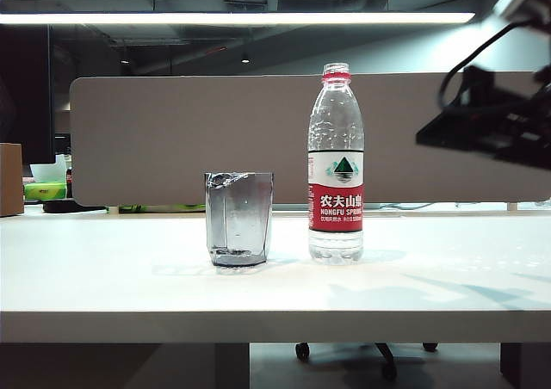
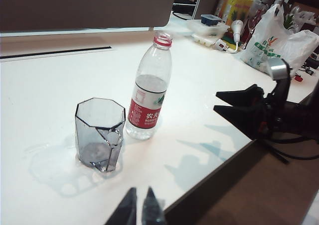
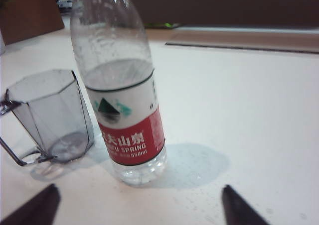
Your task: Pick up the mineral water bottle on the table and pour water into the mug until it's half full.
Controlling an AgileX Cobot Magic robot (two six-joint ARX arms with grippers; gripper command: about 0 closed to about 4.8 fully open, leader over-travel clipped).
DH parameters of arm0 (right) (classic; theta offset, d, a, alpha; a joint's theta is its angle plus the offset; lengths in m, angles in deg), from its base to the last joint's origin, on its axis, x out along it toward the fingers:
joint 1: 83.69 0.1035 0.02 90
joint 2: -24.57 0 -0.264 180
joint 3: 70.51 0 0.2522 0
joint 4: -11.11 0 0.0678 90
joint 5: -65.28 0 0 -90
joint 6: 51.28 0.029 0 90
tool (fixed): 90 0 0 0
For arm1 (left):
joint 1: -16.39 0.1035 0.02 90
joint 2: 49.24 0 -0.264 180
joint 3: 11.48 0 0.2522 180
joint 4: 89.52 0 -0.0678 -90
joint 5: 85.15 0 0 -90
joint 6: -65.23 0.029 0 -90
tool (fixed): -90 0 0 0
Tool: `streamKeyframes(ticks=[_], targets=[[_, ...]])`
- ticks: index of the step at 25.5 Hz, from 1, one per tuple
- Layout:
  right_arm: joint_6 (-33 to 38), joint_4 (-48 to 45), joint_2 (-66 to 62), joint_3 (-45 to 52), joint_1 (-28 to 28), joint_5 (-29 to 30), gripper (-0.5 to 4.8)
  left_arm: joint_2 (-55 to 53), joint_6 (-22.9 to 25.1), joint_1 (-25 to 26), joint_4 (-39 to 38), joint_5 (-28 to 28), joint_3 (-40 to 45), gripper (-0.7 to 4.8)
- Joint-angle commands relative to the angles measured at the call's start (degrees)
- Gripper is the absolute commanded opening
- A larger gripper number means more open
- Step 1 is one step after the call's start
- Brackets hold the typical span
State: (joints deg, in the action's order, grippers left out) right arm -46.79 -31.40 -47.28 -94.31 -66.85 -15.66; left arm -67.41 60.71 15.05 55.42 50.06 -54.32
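the bottle [image 1: 336, 163] stands upright on the white table [image 1: 120, 277], uncapped, a red ring at its neck; it is clear plastic with a white band bearing a green mountain logo above a red band of white lettering, and water [image 2: 149, 83] fills it to about the top of the label. just beside it, apart and not touching, stands the mug [image 1: 238, 219], a smoky grey translucent tumbler with faceted sides and a thick clear base, roughly half the bottle's height; the wrist views show a clear handle on it. whether it holds any water cannot be told. the right gripper [image 3: 139, 207] sits low near the bottle, its two dark fingertips [image 3: 35, 205] spread wide to either side with nothing between them. the left gripper [image 2: 140, 207] hangs above the table's near edge, fingers close together, holding nothing.
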Motion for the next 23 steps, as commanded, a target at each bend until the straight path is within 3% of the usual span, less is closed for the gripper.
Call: streamKeyframes(ticks=[1,6,23], targets=[[0.0,-5.7,-7.6,-3.6,0.5,0.5,4.79,0.0,0.2,-0.2,-0.9,-0.2,-0.1,0.21],[0.0,-8.8,-22.6,-12.6,4.1,1.8,4.79,0.0,0.6,-0.1,-1.0,-0.2,-0.1,0.21],[-2.0,-6.6,-34.5,-27.0,5.4,2.6,4.79,0.0,3.7,-0.1,-4.0,0.0,-0.1,0.21]])
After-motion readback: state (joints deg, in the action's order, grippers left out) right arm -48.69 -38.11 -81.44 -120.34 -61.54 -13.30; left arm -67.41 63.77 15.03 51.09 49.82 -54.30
